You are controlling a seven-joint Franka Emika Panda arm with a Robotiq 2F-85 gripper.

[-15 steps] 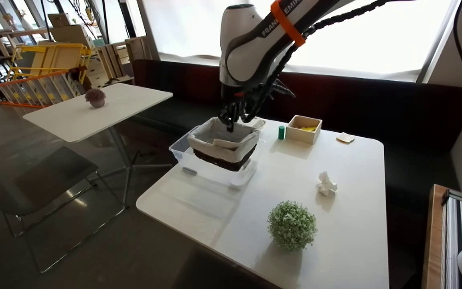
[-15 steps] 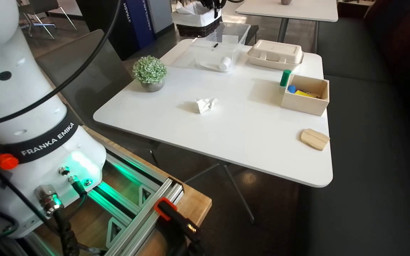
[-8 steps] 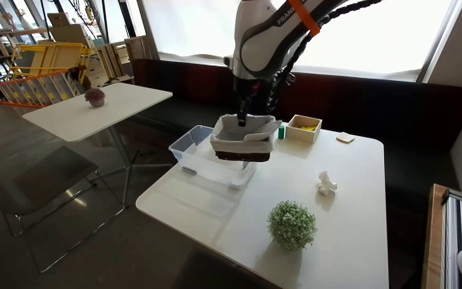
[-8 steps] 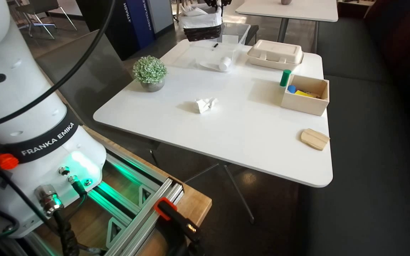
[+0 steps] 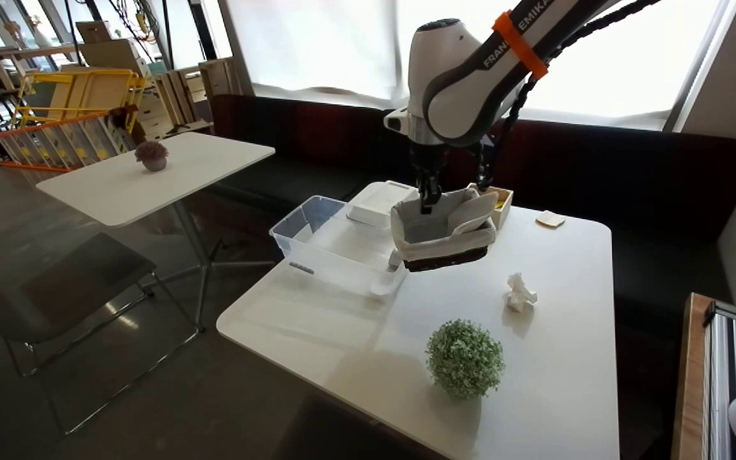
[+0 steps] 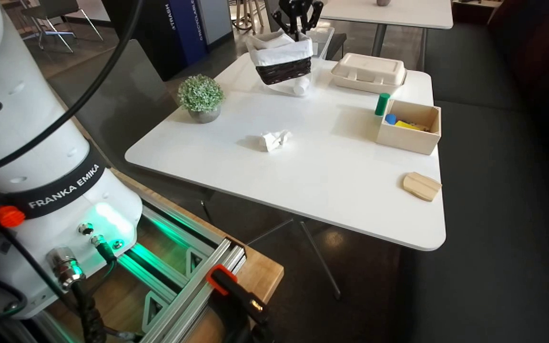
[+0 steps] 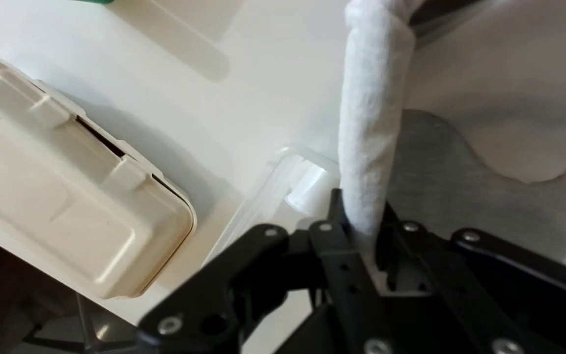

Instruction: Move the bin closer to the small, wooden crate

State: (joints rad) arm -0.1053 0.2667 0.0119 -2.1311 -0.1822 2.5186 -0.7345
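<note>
- White tbl point(image 6: 331, 186) below; bin point(image 6: 281, 59) hangs over it, tilted, near the clear tub point(image 5: 326, 271), prob. b/c you've got just one side.
- Gripper point(image 7: 362, 211) is clamped on the bin's lined rim, one finger inside, one out; thin edge likely suits yr grip.
- Wooden crate point(image 6: 404, 139) sits well apart near the tbl's edge, so you'd prob. swing over, then lower beside it w/o knocking its neighbour, the green cyl. point(image 6: 382, 105)

Bin point(image 5: 439, 247) in pincer point(image 5: 430, 206) above table point(image 5: 566, 287)
</note>
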